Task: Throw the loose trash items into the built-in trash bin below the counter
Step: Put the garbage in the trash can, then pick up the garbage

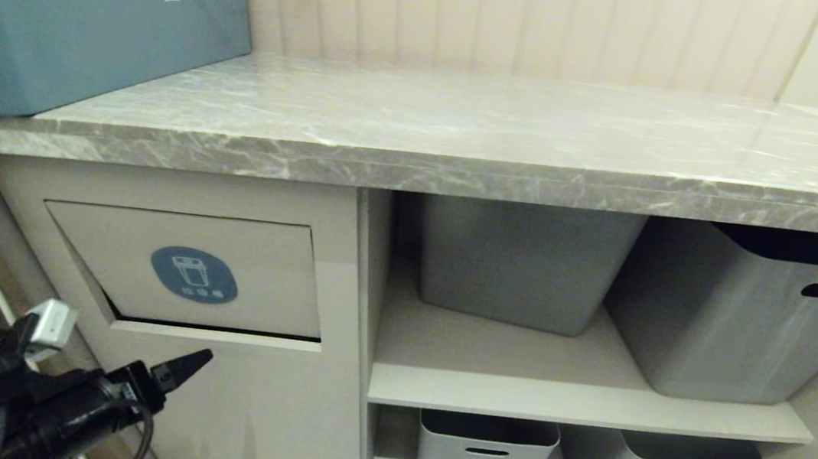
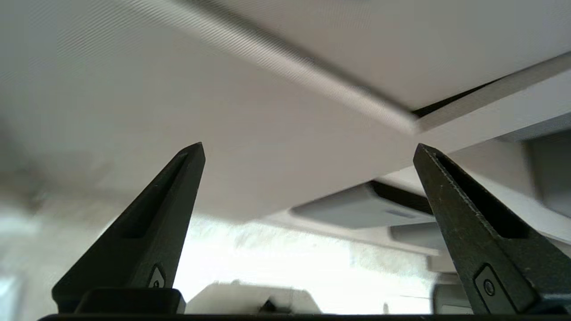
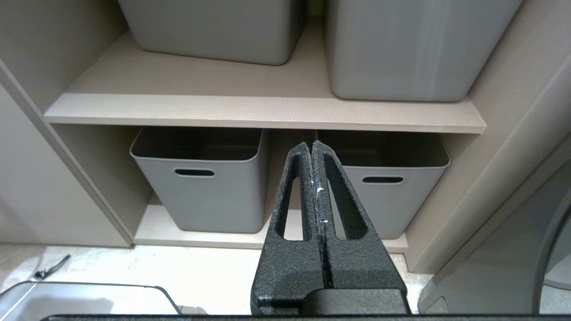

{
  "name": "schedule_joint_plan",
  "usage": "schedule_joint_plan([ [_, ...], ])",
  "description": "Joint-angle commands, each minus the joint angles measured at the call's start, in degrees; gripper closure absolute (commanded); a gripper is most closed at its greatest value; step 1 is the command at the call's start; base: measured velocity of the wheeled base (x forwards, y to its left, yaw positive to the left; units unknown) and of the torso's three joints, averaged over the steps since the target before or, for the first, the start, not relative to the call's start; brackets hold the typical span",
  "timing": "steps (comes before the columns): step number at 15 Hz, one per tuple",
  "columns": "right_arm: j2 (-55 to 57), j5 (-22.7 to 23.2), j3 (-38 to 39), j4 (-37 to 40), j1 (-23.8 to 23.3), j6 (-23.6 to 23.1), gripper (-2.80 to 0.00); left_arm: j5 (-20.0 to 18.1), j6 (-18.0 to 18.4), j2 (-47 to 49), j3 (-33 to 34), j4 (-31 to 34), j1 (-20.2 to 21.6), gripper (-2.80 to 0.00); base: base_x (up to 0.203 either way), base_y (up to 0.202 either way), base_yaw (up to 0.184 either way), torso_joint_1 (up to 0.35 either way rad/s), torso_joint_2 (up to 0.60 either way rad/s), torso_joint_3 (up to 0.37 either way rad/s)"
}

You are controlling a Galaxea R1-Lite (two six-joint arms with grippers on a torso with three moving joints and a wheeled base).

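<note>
Left gripper [image 2: 308, 149]: fingers spread wide, nothing between them, tips aimed up at the cabinet face just below the bin flap [image 1: 192, 270]. Its arm sits low at the cabinet's left, clear of the panel. Flap stands slightly ajar along its lower edge. Right gripper [image 3: 312, 145]: fingers pressed together, empty, facing the lower grey tubs [image 3: 196, 183]. Counter [image 1: 466, 136] above carries no turquoise scraps in view.

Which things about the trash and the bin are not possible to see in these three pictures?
- Inside of the built-in trash bin: head view, its flap covers the opening except a dark slit.
- Loose trash items: in no view; the counter shows none, and the left gripper is open and empty.
- Contents of the upper grey tubs: head view, counter edge hides them.
- Flap sticker text: too small.
</note>
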Motion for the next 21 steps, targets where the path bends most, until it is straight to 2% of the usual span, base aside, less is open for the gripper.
schedule_joint_plan([
  [1, 0.07, 0.05, 0.04, 0.04, 0.04, -0.02, 0.00, 2.35, -0.46, -7.36, 0.81, 6.30, 0.03, -2.80, 0.000, 0.000, 0.000, 0.000, 0.00, 0.000],
  [4, 0.04, 0.05, -0.05, 0.04, 0.04, -0.02, 0.00, 3.89, 0.04, -18.19, 0.74, 14.27, 0.31, -2.80, 0.000, 0.000, 0.000, 0.000, 0.00, 0.000],
  [5, 0.00, 0.05, -0.04, 0.04, 0.01, -0.02, 0.00, 3.95, 1.43, -22.95, 0.45, 18.06, 0.67, -2.80, 0.000, 0.000, 0.000, 0.000, 0.00, 0.000],
  [7, 0.07, 0.05, -0.05, 0.04, 0.03, -0.02, 0.00, 2.75, 8.33, -33.54, -0.85, 28.98, 2.37, -2.80, 0.000, 0.000, 0.000, 0.000, 0.00, 0.000],
  [10, 0.06, 0.05, 0.03, 0.04, 0.04, -0.02, 0.00, -3.02, 21.75, -53.51, -1.59, 44.61, 8.04, -2.80, 0.000, 0.000, 0.000, 0.000, 0.00, 0.000],
  [11, 0.07, 0.05, 0.04, 0.04, 0.02, -0.02, 0.00, -4.39, 25.05, -61.21, -1.29, 49.86, 9.90, -2.80, 0.000, 0.000, 0.000, 0.000, 0.00, 0.000],
  [14, 0.07, 0.05, 0.04, 0.04, -0.05, -0.02, 0.00, -5.05, 30.81, -78.32, -0.38, 59.96, 13.71, -2.80, 0.000, 0.000, 0.000, 0.000, 0.00, 0.000],
  [16, 0.00, 0.05, 0.04, 0.04, -0.05, -0.02, 0.00, -5.17, 33.78, -80.59, 0.21, 65.42, 14.24, -2.80, 0.000, 0.000, 0.000, 0.000, 0.00, 0.000],
  [18, -0.01, 0.05, 0.02, 0.04, -0.05, 0.07, 0.00, -4.59, 34.90, -80.83, -0.04, 69.33, 7.25, -2.80, 0.000, 0.000, 0.000, 0.000, 0.00, 0.000],
  [19, 0.07, 0.05, 0.04, 0.04, -0.05, 0.07, 0.00, -3.89, 34.85, -81.46, -0.17, 70.64, 4.90, -2.80, 0.000, 0.000, 0.000, 0.000, 0.00, 0.000],
  [21, 0.06, 0.05, 0.04, 0.04, -0.05, 0.07, 0.00, -1.75, 32.45, -85.30, -0.31, 72.51, 5.76, -2.80, 0.000, 0.000, 0.000, 0.000, 0.00, 0.000],
])
